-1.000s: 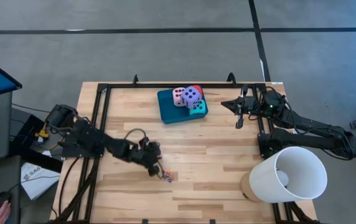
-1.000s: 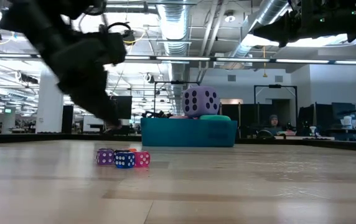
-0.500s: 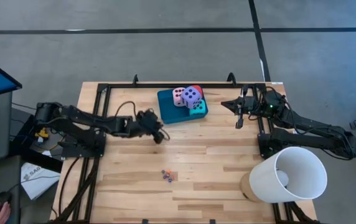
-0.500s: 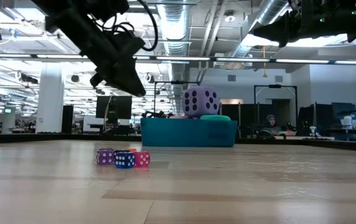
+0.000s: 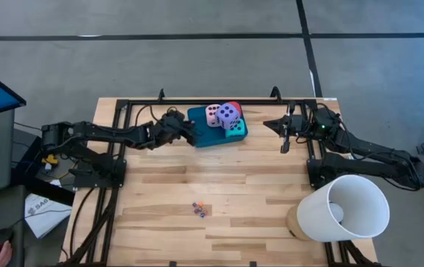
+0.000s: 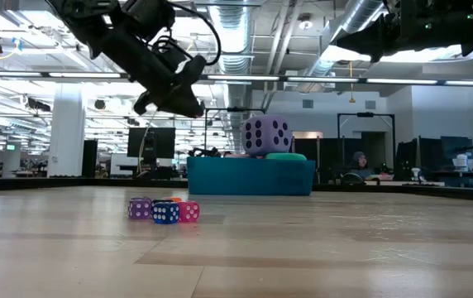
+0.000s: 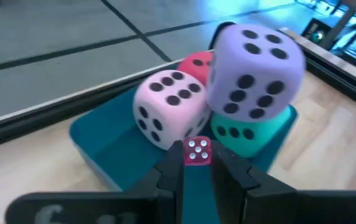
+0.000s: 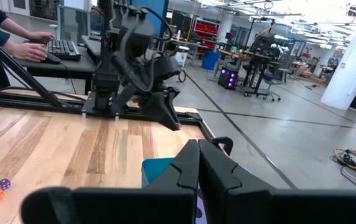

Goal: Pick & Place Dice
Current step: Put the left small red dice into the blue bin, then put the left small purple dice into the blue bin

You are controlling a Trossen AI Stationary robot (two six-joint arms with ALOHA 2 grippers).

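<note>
tray (image 5: 201,127) — holds four big dice (image 5: 228,113) | left hand (image 7: 196,163) — clenched on small red die (image 7: 197,150) | right hand (image 5: 285,145) — clenched, empty

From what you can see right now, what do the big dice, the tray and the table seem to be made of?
The big dice, such as the purple one, look like soft foam or plush: matte skin, rounded corners, printed dark pips. The tray seems to be teal plastic or foam with a smooth, slightly glossy face; I cannot tell which. The table looks like pale wood planks with a satin finish, showing grain and seams.
</note>
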